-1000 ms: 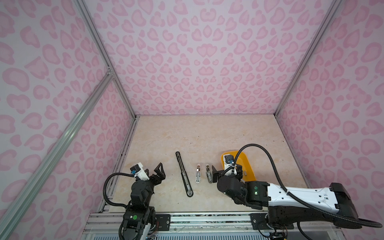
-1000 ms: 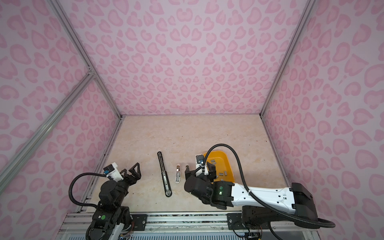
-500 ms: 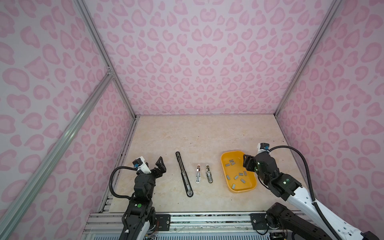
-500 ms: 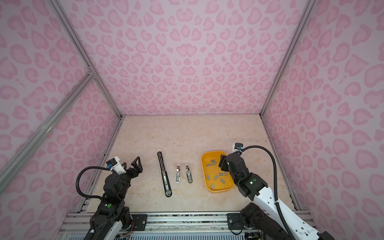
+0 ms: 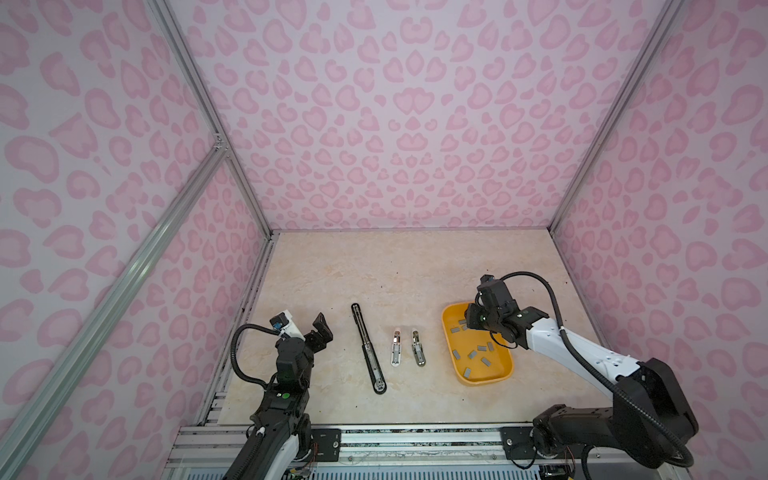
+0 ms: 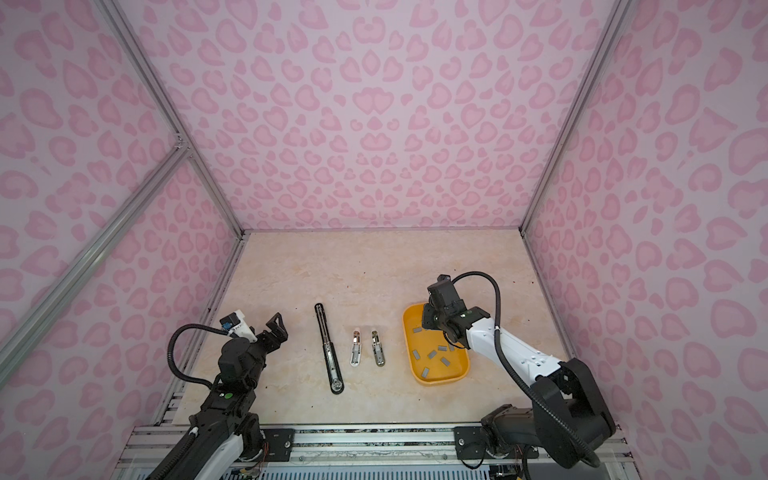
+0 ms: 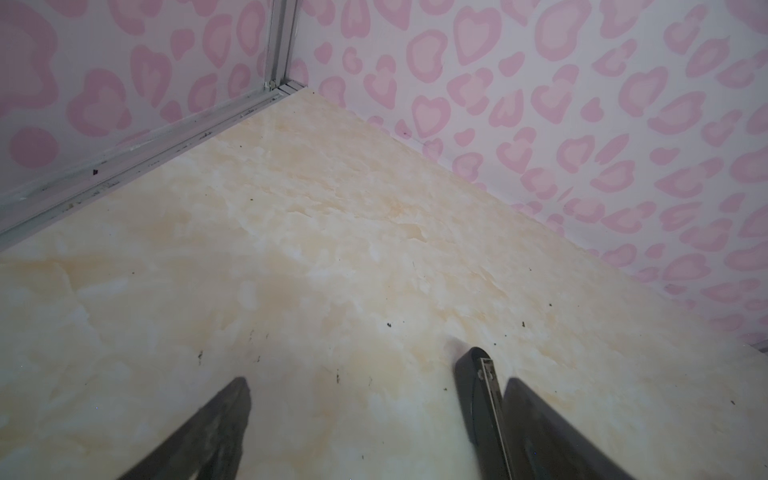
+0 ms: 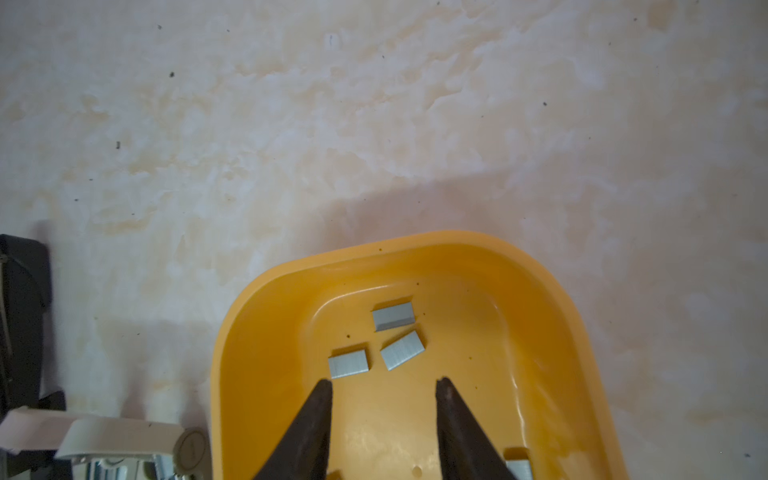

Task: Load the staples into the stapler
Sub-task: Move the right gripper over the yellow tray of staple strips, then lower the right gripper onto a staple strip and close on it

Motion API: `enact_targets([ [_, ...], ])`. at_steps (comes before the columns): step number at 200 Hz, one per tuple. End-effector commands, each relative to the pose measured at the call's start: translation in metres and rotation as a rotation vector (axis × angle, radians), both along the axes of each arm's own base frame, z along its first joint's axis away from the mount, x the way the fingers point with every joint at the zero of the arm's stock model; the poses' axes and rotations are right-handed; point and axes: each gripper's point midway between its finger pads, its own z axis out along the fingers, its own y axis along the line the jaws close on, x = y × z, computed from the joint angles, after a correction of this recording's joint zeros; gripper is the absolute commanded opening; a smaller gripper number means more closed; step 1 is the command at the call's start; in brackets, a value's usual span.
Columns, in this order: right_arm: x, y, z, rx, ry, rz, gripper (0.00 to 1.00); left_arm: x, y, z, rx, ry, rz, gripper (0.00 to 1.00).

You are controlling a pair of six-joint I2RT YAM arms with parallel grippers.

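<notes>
The right gripper [image 8: 384,382] hangs low over the far end of the shallow orange plastic tray [image 8: 257,316]. Its two dark fingers are partly drawn in but apart, with nothing between them. Three of the small flat grey metal staple strips [image 8: 392,316] lie just ahead of the tips, one just beside a fingertip. In a top view more strips lie scattered along the tray floor [image 5: 471,354].

A second ago this arm reached across the middle, jaws wide, by the small white stapler [image 5: 396,348] and the small silver stapler [image 5: 417,349]. It has since swung back over the tray and narrowed its jaws. That reads as the start of a pick, and no strip is lifted or loaded yet.

Left of the small pair lies the long black stapler [image 5: 368,349], opened flat. I cannot tell which stapler is meant. The left gripper [image 5: 318,332], spread wide and empty, has barely shifted above the marbled beige tabletop [image 7: 291,249].
</notes>
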Motion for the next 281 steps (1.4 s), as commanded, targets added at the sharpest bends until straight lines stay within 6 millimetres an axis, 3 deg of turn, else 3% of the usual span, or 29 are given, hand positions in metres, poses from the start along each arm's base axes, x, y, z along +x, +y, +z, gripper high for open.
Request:
enact_targets([
  [1,0.004,0.011,-0.004,0.054,0.012,0.007,0.42,0.011,-0.003,0.018,-0.014,-0.052,-0.008,0.97],
  [26,0.004,0.005,-0.003,0.053,0.004,-0.05,0.45,0.013,-0.005,0.017,-0.009,-0.037,-0.013,0.97],
  [59,0.002,-0.003,-0.017,0.002,0.045,-0.092,0.45,0.015,-0.007,0.016,-0.003,-0.026,-0.017,1.0],
  [102,0.003,-0.002,-0.035,-0.081,0.087,-0.093,0.46,0.015,-0.011,0.018,0.014,-0.028,-0.025,1.0],
  [124,0.002,-0.003,-0.039,-0.117,0.085,-0.092,0.51,0.014,-0.012,0.018,0.017,-0.033,-0.026,1.0],
  [190,0.004,-0.005,-0.062,-0.186,0.141,-0.082,0.5,0.012,-0.012,0.019,0.02,-0.043,-0.024,1.0],
  [281,-0.01,-0.018,-0.068,-0.241,0.161,-0.104,0.49,0.01,-0.012,0.021,0.017,-0.056,-0.024,1.0],
])
